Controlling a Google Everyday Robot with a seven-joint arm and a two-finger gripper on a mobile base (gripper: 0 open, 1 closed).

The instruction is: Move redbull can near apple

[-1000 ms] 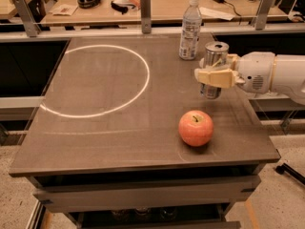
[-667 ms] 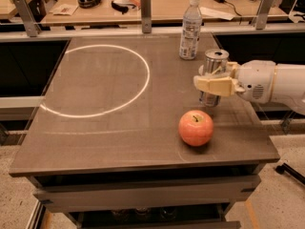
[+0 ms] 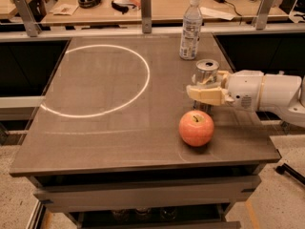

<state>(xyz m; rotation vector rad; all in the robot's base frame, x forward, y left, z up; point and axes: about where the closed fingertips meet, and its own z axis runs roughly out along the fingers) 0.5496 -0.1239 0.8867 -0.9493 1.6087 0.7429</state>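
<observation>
The redbull can (image 3: 206,72) is a slim silver can with a shiny top, upright at the right side of the table, just behind the apple. The apple (image 3: 196,127) is round and pinkish-red with a yellowish patch at its stem, near the table's front right. My gripper (image 3: 204,93) reaches in from the right on a white arm and is opening around the redbull can, its cream fingers (image 3: 209,95) wrapping the can's lower half. The can's base is hidden behind the apple.
A clear plastic bottle (image 3: 190,30) with a white cap stands behind the can. A white ring of light (image 3: 143,80) lies on the grey table (image 3: 105,137). A wooden bench with headphones and papers sits beyond the rail. The table's right edge is close.
My gripper has carried the redbull can a little forward and toward the apple. The apple and the bottle have not moved.
</observation>
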